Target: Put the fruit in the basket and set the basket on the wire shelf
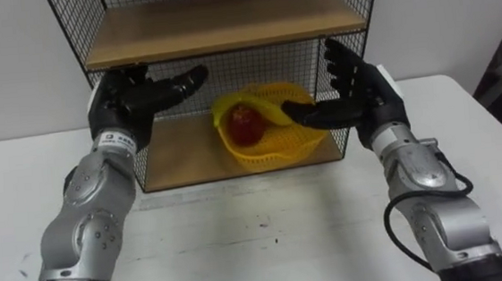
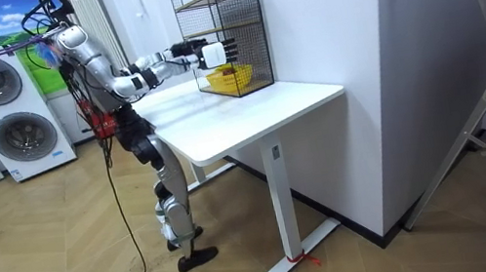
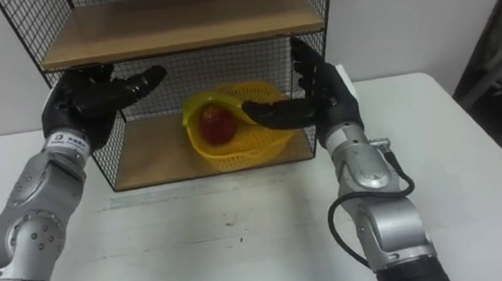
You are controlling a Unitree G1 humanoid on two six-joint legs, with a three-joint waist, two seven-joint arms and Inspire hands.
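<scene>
- The wire shelf (image 1: 215, 22) stands at the 12 o'clock end of the white table (image 1: 268, 238), and the robot stands at the table's near edge with both arms stretched towards it.
- The yellow basket (image 1: 266, 155) sits on the shelf's lower board (image 1: 180, 150), right of centre and just inside the open front.
- A red apple (image 1: 246, 123) lies in the basket, with what looks like a banana (image 1: 267, 110) curving over it from 10 to 3 o'clock.
- The left hand (image 1: 136, 100) hangs at the basket's 9 o'clock by the shelf's front left corner. Its fingers point up and forward, and only the thumb points towards the basket's side, the hand apart from it and holding nothing.
- The right hand (image 1: 360, 96) is at the basket's 3 o'clock, fingers upright and slightly spread. The thumb reaches flat over the basket's right rim, and I cannot tell whether it touches.
- Judged from this, fruit and basket are both in place, so the step in hand is the release.
- The next move calls for lifting the right thumb clear of the rim first, then drawing both hands towards 6 o'clock without dragging the basket or catching the wire.
</scene>
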